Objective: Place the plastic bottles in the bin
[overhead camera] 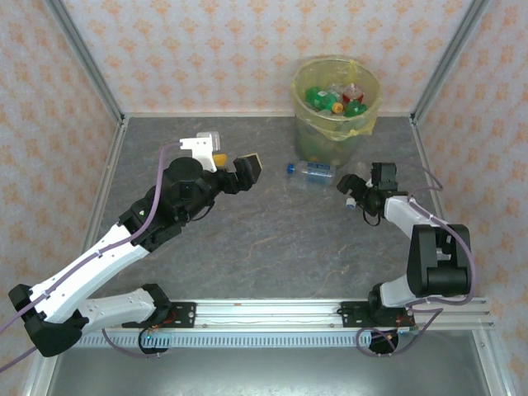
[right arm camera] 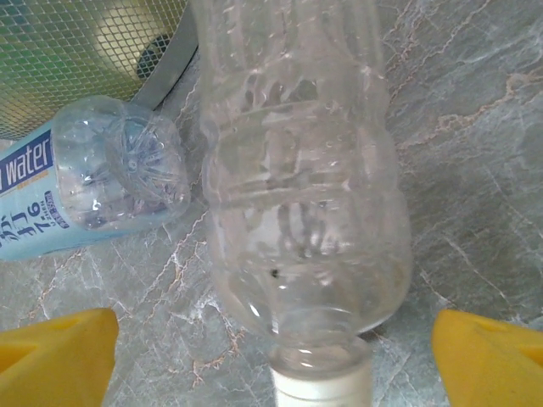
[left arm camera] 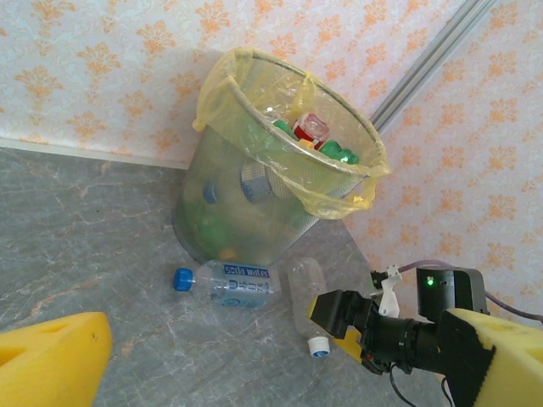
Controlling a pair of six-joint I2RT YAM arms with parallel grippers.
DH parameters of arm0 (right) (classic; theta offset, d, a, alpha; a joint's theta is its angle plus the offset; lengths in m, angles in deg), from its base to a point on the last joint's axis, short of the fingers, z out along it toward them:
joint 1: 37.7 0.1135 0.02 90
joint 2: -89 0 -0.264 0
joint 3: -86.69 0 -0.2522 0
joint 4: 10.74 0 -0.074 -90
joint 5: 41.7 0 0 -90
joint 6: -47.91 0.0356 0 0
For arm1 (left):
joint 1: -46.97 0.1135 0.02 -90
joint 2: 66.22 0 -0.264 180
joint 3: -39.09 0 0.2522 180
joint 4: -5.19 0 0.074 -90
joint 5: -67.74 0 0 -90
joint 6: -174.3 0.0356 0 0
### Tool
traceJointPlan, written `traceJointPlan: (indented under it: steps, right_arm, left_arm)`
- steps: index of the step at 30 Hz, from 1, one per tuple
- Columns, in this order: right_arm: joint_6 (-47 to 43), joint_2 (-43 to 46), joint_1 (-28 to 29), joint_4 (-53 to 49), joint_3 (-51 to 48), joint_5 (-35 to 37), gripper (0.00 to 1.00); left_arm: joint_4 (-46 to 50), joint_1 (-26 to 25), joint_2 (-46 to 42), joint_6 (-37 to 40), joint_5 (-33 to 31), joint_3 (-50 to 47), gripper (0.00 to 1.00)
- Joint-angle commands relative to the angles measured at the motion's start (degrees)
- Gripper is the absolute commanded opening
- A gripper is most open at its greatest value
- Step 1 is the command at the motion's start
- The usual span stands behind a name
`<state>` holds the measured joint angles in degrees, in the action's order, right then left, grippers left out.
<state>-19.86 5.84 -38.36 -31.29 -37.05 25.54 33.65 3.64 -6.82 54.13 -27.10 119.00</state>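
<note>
left jaws spread, idle | right jaws spread astride white-capped bottle (right arm camera: 297, 195) | blue-capped bottle (left arm camera: 229, 284) beside, bin (left arm camera: 199, 203) behind

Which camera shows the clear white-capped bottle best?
The right wrist view: the clear white-capped bottle is close up, ribs and neck plain. The left wrist view shows it whole but small, lying by the bin. From the top it is too faint to tell.

Robot test booth rather than a home: patterned wallpaper panels (overhead camera: 206, 49) framed by aluminium posts (overhead camera: 87, 58), grey marbled worktop (overhead camera: 272, 247), left arm (overhead camera: 115, 247) and right arm (overhead camera: 433, 260) bolted to a metal rail (overhead camera: 272, 309).
</note>
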Motion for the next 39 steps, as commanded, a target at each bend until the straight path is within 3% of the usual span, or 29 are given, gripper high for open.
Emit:
traceJointPlan:
  steps: [1, 15, 24, 32, 39]
  right_arm:
    - [-1.03, 1.42, 0.22, -0.15, -1.49, 1.33, 0.91]
    - [0.04, -0.04, 0.84, 2.58, -3.01, 1.85, 0.73]
    - [3.92, -1.79, 1.08, 6.42, -4.79, 4.43, 0.58]
    - [4.78, -3.33, 1.31, 8.01, -4.66, 5.93, 0.55]
    - [2.99, -4.33, 1.47, 7.71, -4.09, 5.62, 0.40]
  left_arm:
    - [-1.92, 0.52, 0.32, -0.50, 1.12, -0.61, 0.99]
    - [-6.17, -0.76, 3.77, -2.09, 11.20, -1.64, 0.99]
    - [-5.95, -2.19, 5.27, -2.02, 11.09, -0.56, 0.99]
    - [-5.56, -2.35, 5.18, -2.00, 10.74, -0.67, 0.99]
    - [-5.35, -2.38, 5.55, -1.66, 10.41, -0.36, 0.99]
